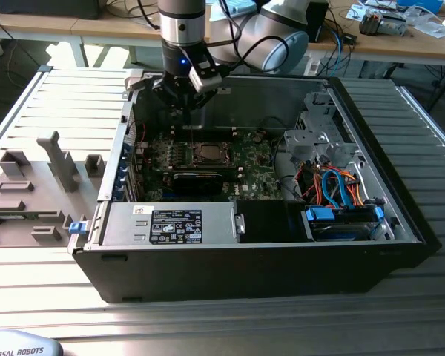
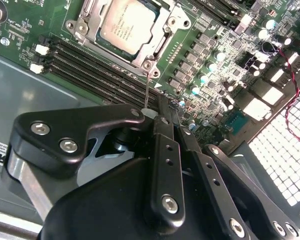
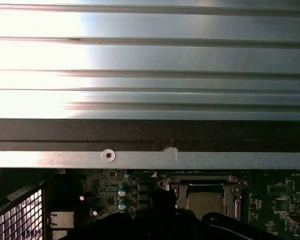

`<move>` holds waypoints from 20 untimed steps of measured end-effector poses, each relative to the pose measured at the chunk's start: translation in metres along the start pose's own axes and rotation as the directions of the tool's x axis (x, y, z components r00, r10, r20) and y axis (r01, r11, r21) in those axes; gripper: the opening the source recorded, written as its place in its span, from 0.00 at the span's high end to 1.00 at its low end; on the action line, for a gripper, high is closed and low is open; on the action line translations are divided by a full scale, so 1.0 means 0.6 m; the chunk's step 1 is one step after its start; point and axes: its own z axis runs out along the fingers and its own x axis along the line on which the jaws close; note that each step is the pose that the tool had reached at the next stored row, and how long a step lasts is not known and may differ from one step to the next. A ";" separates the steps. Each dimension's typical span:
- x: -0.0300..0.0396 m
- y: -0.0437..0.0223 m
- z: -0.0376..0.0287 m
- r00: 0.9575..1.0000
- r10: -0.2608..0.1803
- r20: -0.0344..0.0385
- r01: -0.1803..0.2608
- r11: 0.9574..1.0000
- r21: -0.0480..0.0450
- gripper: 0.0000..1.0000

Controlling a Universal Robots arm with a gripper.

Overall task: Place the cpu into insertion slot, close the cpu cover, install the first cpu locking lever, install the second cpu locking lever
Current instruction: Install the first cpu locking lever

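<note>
The cpu point(image 2: 126, 24) lies flat in the insertion slot point(image 1: 208, 153) on the green board, its silver top showing. The cpu cover point(image 2: 166, 36) is down around it as a metal frame. A thin wire cpu locking lever point(image 2: 146, 85) runs from the socket's corner straight to my gripper point(image 2: 151, 114), whose empty black fingers meet at the lever's free end. In the exterior view my gripper point(image 1: 179, 111) hangs inside the open case, just beyond the socket toward that view's left. The first wrist view catches the cpu point(image 3: 205, 202) and cover point(image 3: 202, 181) below the case wall.
Black memory slots point(image 2: 90, 65) lie beside the socket. A long black card point(image 1: 200, 180), a labelled silver box point(image 1: 170, 222) and a drive cage with blue and orange cables point(image 1: 341, 185) fill the case. A grey fixture tray point(image 1: 30, 185) sits on the exterior view's left.
</note>
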 end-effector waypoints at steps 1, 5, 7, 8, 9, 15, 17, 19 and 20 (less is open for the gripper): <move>0.000 0.000 0.000 1.000 0.000 0.000 0.000 1.000 0.000 0.89; -0.001 0.000 0.000 1.000 0.000 0.000 0.000 1.000 0.000 0.89; -0.002 0.000 0.000 1.000 0.000 0.000 0.000 1.000 0.000 0.89; -0.003 0.000 0.000 1.000 0.000 0.000 0.000 1.000 0.000 0.89; -0.003 0.000 0.000 1.000 0.000 0.000 0.000 1.000 0.000 0.89; -0.005 0.000 0.000 1.000 0.000 0.000 0.000 1.000 0.000 0.89; -0.006 0.000 0.000 1.000 0.000 0.000 0.000 1.000 0.000 0.89; -0.008 0.000 0.000 1.000 0.000 0.000 0.000 1.000 0.000 0.89; -0.009 0.000 0.000 1.000 0.000 0.000 0.000 1.000 0.000 0.89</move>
